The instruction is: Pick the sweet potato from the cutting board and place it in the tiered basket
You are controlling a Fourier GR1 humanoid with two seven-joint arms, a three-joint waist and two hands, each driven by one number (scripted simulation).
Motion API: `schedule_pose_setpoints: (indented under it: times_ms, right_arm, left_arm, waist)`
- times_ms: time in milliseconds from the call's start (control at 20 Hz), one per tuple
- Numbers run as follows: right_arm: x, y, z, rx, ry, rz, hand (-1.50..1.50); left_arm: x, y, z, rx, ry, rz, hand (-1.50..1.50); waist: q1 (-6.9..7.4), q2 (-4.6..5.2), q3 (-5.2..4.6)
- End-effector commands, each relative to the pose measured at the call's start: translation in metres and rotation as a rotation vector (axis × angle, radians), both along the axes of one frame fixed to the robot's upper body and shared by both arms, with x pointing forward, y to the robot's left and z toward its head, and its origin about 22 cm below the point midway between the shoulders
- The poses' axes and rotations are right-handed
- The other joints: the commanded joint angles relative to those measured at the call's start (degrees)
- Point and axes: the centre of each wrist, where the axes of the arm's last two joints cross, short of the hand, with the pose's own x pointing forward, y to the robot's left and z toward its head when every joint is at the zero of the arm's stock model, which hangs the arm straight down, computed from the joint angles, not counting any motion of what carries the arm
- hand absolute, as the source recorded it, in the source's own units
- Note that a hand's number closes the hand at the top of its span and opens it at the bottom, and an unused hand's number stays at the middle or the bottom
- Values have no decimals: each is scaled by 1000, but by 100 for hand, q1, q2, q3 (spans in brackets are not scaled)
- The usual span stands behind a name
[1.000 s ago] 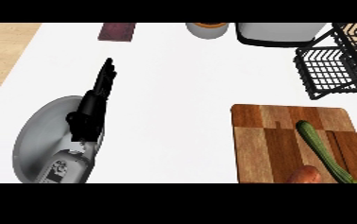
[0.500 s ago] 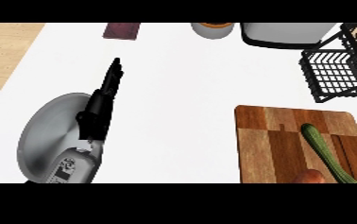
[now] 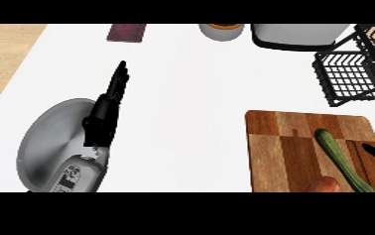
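My left hand (image 3: pixel 110 107) over white counter (image 3: pixel 183 105), fingers straight, together, pointing away, holding nothing. Forearm crosses round grey plate (image 3: pixel 44 145) at lower left. My right hand: only dark sliver at right edge over cutting board (image 3: pixel 289 149); finger state cannot tell. Sweet potato (image 3: pixel 324 185) at board's near edge, orange, partly cut off by view's bottom. Green cucumber (image 3: pixel 338 157) lies diagonally just beside it. Black tiered basket (image 3: pixel 348 78) beyond board, upper right, well apart from sweet potato.
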Motion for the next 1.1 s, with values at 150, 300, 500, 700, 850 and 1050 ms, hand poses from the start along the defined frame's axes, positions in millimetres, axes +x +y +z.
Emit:
schedule_pose_setpoints:
  times_ms: [150,300,500,700,850,1050]
  right_arm:
    - [-12,18,5,-144,92,-54,-150]
    - [-11,19,-3,-126,94,-40,-150]
    - [-16,26,-13,-142,124,44,-150]
    - [0,24,-19,-177,99,88,-150]
    - [-3,26,-26,-215,88,69,-150]
    - [5,20,-29,-270,90,20,-150]
  left_arm:
    - [1,-7,4,-4,-1,-4,0]
    - [6,0,8,-14,-10,15,0]
    - [-4,2,3,-3,-1,2,0]
    - [12,7,9,-3,-7,10,0]
    - [4,7,-2,2,-7,21,0]
    - [5,0,0,-8,6,33,0]
  waist:
    - [2,-7,2]
    - [-46,-13,8]
    - [-5,-24,9]
    - [-37,3,10]
    - [-120,-31,10]
    - [-226,-51,12]
